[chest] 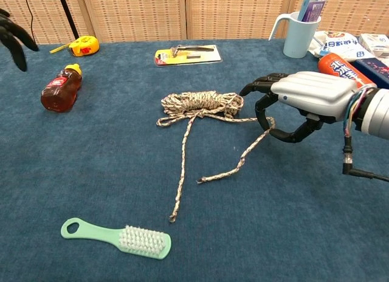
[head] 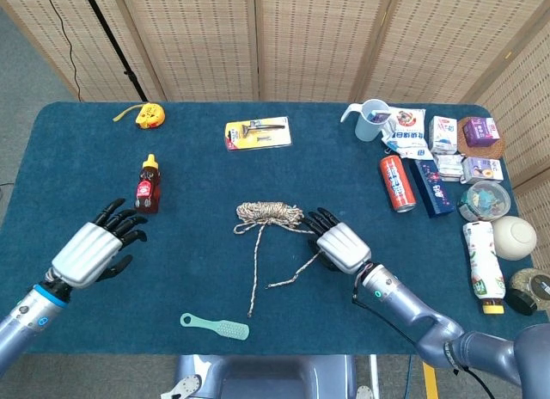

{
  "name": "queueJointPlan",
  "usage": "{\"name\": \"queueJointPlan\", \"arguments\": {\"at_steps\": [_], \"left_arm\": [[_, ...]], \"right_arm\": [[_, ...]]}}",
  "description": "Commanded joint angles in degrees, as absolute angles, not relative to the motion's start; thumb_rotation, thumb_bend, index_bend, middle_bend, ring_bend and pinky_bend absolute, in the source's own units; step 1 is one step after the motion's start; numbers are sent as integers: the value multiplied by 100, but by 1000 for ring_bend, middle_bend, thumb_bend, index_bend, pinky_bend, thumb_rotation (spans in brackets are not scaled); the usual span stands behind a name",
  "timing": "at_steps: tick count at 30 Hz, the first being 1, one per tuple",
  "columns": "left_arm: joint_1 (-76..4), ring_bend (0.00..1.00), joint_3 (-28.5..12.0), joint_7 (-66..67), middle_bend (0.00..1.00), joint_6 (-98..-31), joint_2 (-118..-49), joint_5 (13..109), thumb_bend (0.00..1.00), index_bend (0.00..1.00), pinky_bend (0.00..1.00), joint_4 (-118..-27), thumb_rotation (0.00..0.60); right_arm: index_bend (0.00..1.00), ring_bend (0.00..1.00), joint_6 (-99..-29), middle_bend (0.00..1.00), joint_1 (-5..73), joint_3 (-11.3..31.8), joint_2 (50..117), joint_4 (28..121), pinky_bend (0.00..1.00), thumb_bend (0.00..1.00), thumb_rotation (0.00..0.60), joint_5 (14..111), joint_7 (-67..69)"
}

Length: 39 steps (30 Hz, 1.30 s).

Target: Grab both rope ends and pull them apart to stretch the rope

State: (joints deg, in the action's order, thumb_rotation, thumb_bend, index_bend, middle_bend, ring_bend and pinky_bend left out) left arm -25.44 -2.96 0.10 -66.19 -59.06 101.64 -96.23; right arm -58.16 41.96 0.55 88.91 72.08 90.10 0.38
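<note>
The rope (head: 268,215) lies near the middle of the bench (head: 198,270), its coiled bundle uppermost and two loose strands trailing toward the lower part of the frame. One strand runs almost straight down to an end (chest: 172,219) just above the green brush (chest: 118,237). The other strand bends rightward through the right hand (chest: 301,99) and ends (chest: 199,180) a little right of the first strand.

The right hand sits just right of the coil, palm down, fingers curled over the rope. In the chest view the strand passes between the dark fingertips (chest: 262,87) and the thumb, and the hand appears to have hold of it there, above the bench surface.

The left hand (head: 93,248) is at the lower left of the head view, well apart from the rope, fingers spread and holding nothing; in the chest view only its dark fingertips (chest: 13,36) show at the upper left corner.

A brown bottle with a yellow cap (head: 148,186) lies left of the rope. A yellow tape measure (head: 149,115) sits at the upper left, and a carded tool pack (head: 257,133) lies above the coil. A pale blue jug (head: 372,120), a red can (head: 397,183) and assorted packets crowd the right edge.
</note>
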Motion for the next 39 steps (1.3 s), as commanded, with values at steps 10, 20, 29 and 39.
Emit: {"name": "queueJointPlan", "arguments": {"at_steps": [10,20,29,39], "left_arm": [[-3320,0,-127,-164,24,-6220,-6756,10767,363,437,0,-8883,600],[-3866,0,-18,-332,0,-5977,-7540,10936,364,470,0,-8297,600],[-4109,0,-22,-303,0,-5897,-8104,10781,361,505,0,-7904,600],[-4331,0,9,-226,0,-5850,-8667,10656,362,518,0,-7487,600]], "right_arm": [[567,0,-5752,109,4117,61,8913,7261,0,547,600,8904,-74],[571,3,-5717,109,4089,97,8959,7232,0,548,600,8850,-96],[572,5,-5711,109,4055,120,9004,7114,0,556,600,8813,-17],[573,7,-5701,109,4026,118,9093,6936,0,558,600,8807,106]]}}
